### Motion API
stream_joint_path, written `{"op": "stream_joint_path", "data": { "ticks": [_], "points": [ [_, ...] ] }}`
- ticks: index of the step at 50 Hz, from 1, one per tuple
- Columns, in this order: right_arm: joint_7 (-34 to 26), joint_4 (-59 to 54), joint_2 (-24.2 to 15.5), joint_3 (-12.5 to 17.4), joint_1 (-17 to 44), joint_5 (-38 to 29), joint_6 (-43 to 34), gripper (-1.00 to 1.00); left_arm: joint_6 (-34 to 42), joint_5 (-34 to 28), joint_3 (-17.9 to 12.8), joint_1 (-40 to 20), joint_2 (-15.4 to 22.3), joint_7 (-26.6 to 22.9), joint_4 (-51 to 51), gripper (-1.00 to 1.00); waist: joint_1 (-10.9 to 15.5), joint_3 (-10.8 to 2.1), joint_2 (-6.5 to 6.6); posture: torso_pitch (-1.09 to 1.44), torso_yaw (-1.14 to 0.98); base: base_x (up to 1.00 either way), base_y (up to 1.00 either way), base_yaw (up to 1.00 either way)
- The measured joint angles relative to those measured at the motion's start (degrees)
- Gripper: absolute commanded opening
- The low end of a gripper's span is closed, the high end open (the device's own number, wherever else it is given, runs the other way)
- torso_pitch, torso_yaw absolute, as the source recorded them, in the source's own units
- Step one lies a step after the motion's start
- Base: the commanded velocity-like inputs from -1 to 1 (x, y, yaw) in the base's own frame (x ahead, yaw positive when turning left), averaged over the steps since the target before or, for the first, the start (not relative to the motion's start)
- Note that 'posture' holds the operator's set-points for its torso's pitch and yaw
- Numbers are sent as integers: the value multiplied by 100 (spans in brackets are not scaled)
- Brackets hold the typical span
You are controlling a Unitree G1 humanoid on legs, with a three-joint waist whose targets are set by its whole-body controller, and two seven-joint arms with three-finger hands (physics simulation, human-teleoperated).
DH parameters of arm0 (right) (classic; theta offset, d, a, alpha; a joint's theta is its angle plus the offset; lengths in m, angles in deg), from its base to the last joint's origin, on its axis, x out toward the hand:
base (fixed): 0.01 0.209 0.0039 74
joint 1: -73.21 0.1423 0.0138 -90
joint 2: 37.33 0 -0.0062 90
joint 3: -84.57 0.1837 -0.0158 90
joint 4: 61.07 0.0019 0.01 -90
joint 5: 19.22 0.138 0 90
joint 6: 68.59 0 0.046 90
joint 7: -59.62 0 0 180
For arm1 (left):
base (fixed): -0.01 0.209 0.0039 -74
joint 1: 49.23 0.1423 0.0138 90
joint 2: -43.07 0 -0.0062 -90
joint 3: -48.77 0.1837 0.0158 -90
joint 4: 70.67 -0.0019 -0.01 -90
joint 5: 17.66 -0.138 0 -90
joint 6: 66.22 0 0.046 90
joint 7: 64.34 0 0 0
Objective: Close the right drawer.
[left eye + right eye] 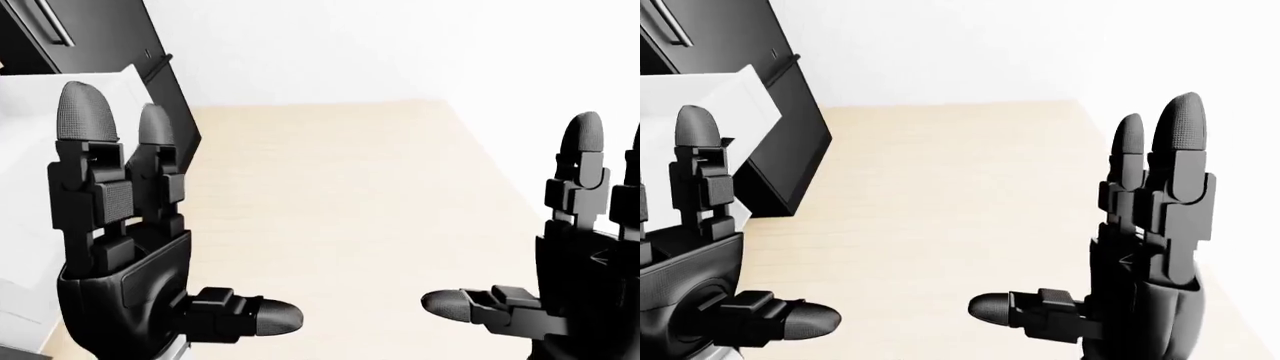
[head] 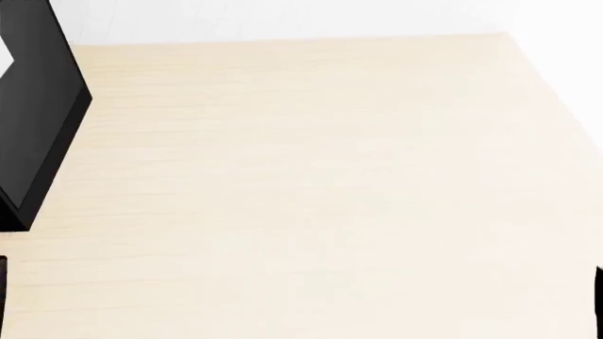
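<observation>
Both black three-finger hands, the left hand (image 1: 125, 247) and the right hand (image 1: 1145, 255), are raised with fingers spread, grasping nothing. The white open drawer box (image 1: 35, 157) projects from the black cabinet (image 1: 785, 135) just beyond the left hand's fingertips. Judging from this, the robot should turn left, square up, then push flat on the drawer's face.

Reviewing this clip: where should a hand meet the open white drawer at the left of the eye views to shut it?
Its handle is not visible. The white drawer juts out from the dark cabinet, so an open palm on its outer face, pushing toward the cabinet, seems best. The left hand is nearest; both it and the right hand are open.
</observation>
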Motion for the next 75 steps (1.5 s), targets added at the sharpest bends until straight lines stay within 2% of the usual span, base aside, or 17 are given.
{"op": "stream_joint_path", "data": {
  "ticks": [4,8,10,14,18,28,30,34,38,41,45,54,56,60,64,67,75],
  "points": [
    [-42,-52,-43,-53,-42,-64,54,100,5,-5,18,8,-11,-2,3,100,-48,29,23,0,0,0,17,0],
    [-64,-105,-45,-18,-93,-23,104,100,28,-13,40,20,-10,-12,-2,100,-58,8,-50,0,0,0,27,0],
    [-80,-57,-47,-32,-87,5,125,100,7,-11,28,11,-9,-8,34,100,-61,27,43,0,0,0,27,0],
    [-108,-7,-27,-56,-78,37,189,100,-36,0,1,4,8,1,75,100,-66,53,389,0,0,0,26,0],
    [-149,-152,-14,-84,-126,40,145,100,-3,7,-52,47,13,26,-65,100,-21,106,280,0,0,0,25,0],
    [-155,-75,-25,-84,-101,52,199,100,-39,2,-20,18,8,27,28,100,-63,107,-315,0,0,0,26,0],
    [-136,-124,-49,-29,-103,60,166,100,-30,-5,47,34,-22,5,-28,100,-133,140,-178,0,0,0,25,0],
    [-122,-141,-46,-36,-102,68,62,100,13,-13,36,35,-9,-10,-45,100,-100,56,-180,0,0,0,23,0],
    [-122,1,-57,-50,-56,76,14,100,-46,-8,50,15,-13,-7,31,100,-113,146,127,0,0,0,23,0],
    [-130,34,-38,-82,-23,76,-40,100,-54,-2,21,11,12,-1,29,100,-78,74,411,0,0,0,22,0],
    [-179,-57,-37,-130,-51,67,-136,100,19,10,-39,60,15,43,-69,100,-7,121,253,0,0,0,23,0],
    [-178,-70,-54,-76,-51,102,46,100,29,9,7,4,5,33,88,100,-78,105,-310,0,0,0,23,0],
    [-166,-161,-66,-33,-70,100,43,100,50,4,67,25,-13,9,15,100,-132,148,-176,0,0,0,22,0],
    [-155,-170,-62,-53,-73,84,-41,100,100,-2,51,29,-3,-7,9,100,-95,75,-157,0,0,0,23,0],
    [-153,-55,-69,-75,-63,78,-12,100,31,3,61,22,-9,-10,73,100,-102,143,98,0,0,0,28,0],
    [-147,-46,-72,-83,-54,55,-21,100,15,6,54,27,-8,-14,60,100,-99,81,427,0,0,0,33,0],
    [-190,-110,-52,-105,-72,75,-74,100,47,2,13,44,12,24,-5,100,-48,126,33,0,0,0,35,0]
  ]
}}
